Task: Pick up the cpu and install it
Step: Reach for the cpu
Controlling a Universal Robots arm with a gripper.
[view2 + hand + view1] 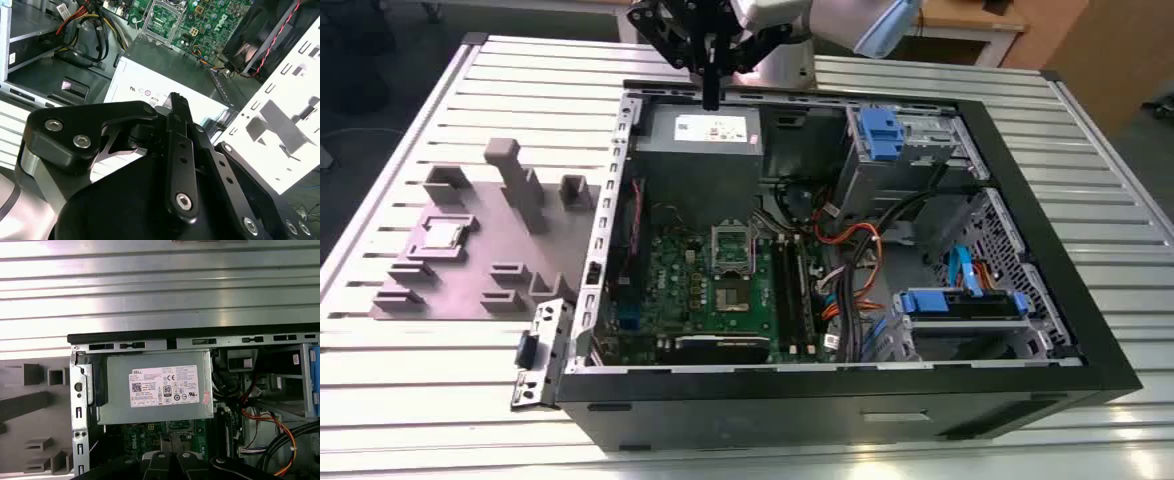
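In the exterior view the arm (767, 12) runs off the top edge, so we see just its lower end above the gripper (711, 102). The chip (443, 233) on the grey holder (454, 285) is too small for us to make out any marks on it. In the second wrist view the gripper (176, 100) covers much of the grey box (170, 57) and its label, and the picture's edge cuts off the green board (210, 22). In the first wrist view the gripper and the picture's bottom edge hide most of the green board (132, 435).
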